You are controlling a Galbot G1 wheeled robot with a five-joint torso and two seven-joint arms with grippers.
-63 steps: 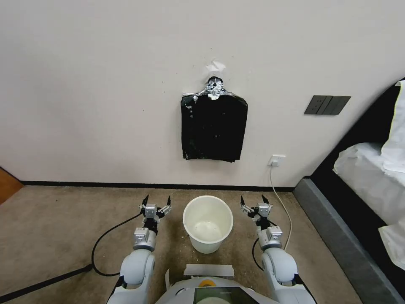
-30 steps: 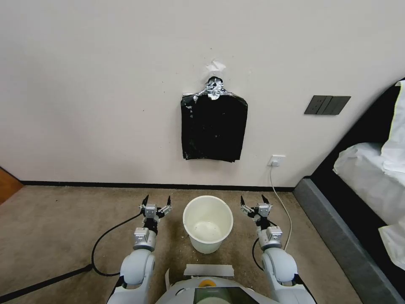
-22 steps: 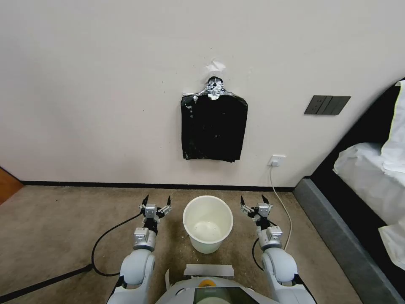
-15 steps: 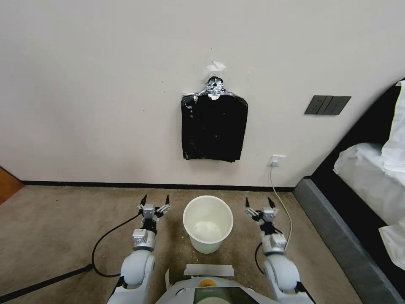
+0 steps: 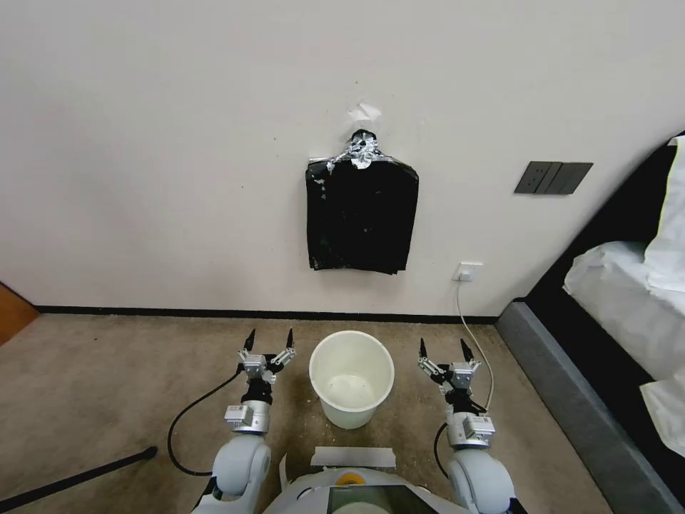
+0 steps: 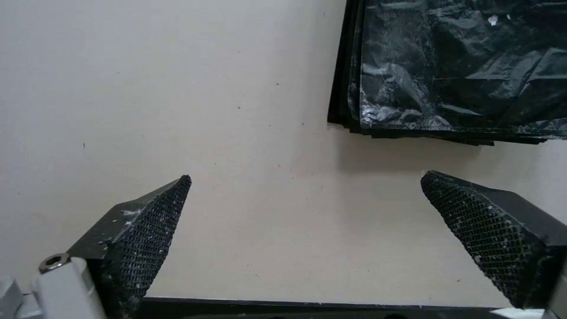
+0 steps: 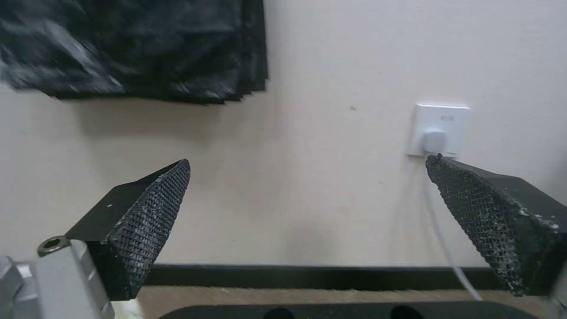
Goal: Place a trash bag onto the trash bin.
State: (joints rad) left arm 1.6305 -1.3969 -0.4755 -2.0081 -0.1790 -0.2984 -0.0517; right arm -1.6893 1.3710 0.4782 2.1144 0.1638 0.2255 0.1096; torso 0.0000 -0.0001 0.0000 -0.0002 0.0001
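Judged as the opening step: fetching a bag, with nothing yet gripped.

Lower left of centre in the head view, left gripper [image 5: 270, 334] raised beside the bin, claws spread wide and empty, aimed at bare wall below and left of the black stack (so the left wrist view). At lower centre, trash bin [image 5: 312, 373] upright on the carpet between the two arms, unlined, pale inside. Straight above it, mid-frame, a flat bundle of bags [image 5: 362, 218] hung on the wall from a taped top; trash bag [image 6: 467, 71] taken to be the outermost glossy sheet of that bundle, not yet parted from the rest. Lower right of centre, right gripper [image 5: 442, 345] likewise raised, claws wide apart, empty, pointed at the wall near the socket.

Next move, by judgement: lifting an arm well up to the bundle's lower edge and pinching one thin sheet only. Hard to separate, probably, given slick layered film lying flush against the wall; some risk of dragging several sheets or tearing the taped top.

Around, from the left: a wooden corner [image 5: 11, 314] at the frame edge; a black cable [image 5: 187, 417] looping over the carpet beside the left arm; a tape strip [image 5: 353, 455] on the floor before the bin; a wall socket [image 5: 467, 271] with a white cord [image 5: 479, 350] trailing down close by the right gripper, a possible snag; a dark switch plate [image 5: 553, 177] upper right; a bed [image 5: 628, 285] at the right edge. Path from grippers up to the bundle otherwise open wall.
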